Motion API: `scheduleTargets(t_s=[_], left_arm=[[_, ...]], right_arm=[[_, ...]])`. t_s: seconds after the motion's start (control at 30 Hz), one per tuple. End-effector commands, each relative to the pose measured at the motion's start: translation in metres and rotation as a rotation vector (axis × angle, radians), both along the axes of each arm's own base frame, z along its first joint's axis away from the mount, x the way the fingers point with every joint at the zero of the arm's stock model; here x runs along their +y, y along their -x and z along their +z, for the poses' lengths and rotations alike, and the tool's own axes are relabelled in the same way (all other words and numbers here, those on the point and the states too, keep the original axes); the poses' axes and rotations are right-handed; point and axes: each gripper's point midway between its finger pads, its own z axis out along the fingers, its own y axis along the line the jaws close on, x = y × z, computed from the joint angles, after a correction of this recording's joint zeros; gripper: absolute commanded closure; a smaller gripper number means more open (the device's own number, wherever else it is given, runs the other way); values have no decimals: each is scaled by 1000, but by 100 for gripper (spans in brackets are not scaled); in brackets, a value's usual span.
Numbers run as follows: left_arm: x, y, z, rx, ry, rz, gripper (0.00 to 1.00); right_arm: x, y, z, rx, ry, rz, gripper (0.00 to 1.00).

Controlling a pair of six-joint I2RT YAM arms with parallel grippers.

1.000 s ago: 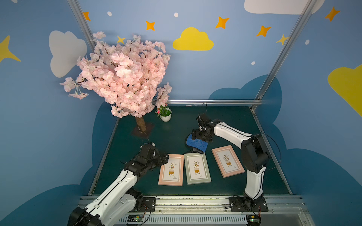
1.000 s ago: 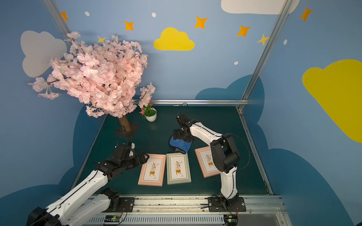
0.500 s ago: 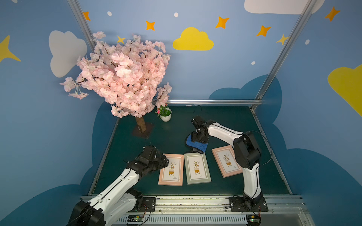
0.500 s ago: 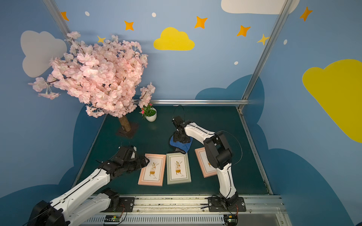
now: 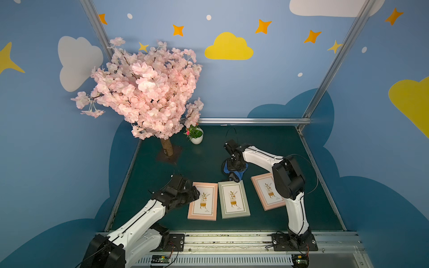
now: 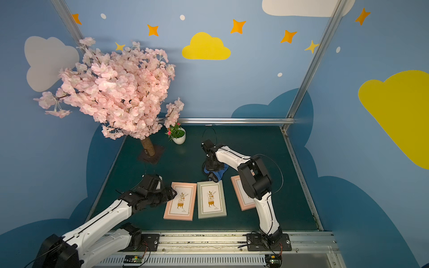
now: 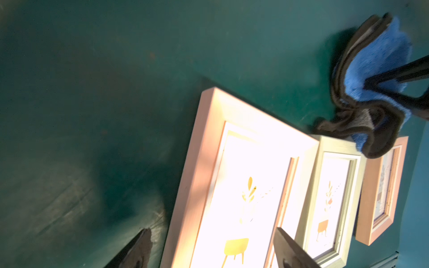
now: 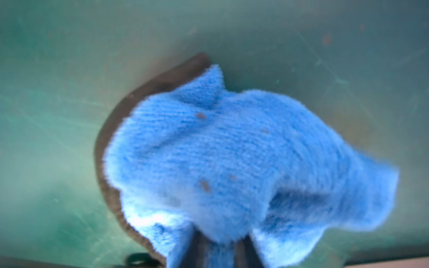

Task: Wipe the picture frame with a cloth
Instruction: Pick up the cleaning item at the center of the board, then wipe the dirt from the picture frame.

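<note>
Two pink frames (image 5: 202, 204) flank the green frame (image 5: 234, 200) in both top views; just beyond it the right gripper (image 5: 235, 170) is clamped on the cloth (image 5: 241, 172). Left wrist view: left gripper (image 7: 216, 253), jaws apart, over the pink frame beside the green one. Right wrist view: cloth bunched between closed fingers (image 8: 197, 250).

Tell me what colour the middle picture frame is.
The middle frame is pale grey-green, between two pink ones; it shows best in a top view.

We see the plush blue, dark-backed microfibre cloth (image 7: 376, 58) bunched just behind the grey-green rectangular picture frame (image 5: 234, 200), which lies flat, print upward.
</note>
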Motion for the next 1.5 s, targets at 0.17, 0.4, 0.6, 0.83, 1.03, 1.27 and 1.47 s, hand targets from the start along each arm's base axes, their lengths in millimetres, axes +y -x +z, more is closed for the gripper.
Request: scheduleTargets(t_s=[0.17, 0.4, 0.6, 0.83, 1.03, 1.27, 1.47], left_arm=[[-4, 8, -1, 28, 21, -22, 26], [-1, 20, -4, 60, 16, -36, 41], [6, 27, -15, 83, -12, -18, 55], [8, 32, -26, 107, -14, -3, 68], [6, 35, -33, 132, -3, 3, 77], [5, 39, -35, 141, 1, -5, 82], [10, 45, -43, 164, -32, -19, 80]], right_arm=[[-7, 18, 88, -122, -82, 17, 100], [12, 72, 132, -161, -144, 149, 100], [59, 136, 147, -188, -227, 306, 100], [98, 182, 131, -172, -236, 392, 100], [112, 175, 113, -202, -272, 373, 100], [120, 157, 75, -166, -205, 347, 100], [133, 154, 45, -121, -188, 356, 100]])
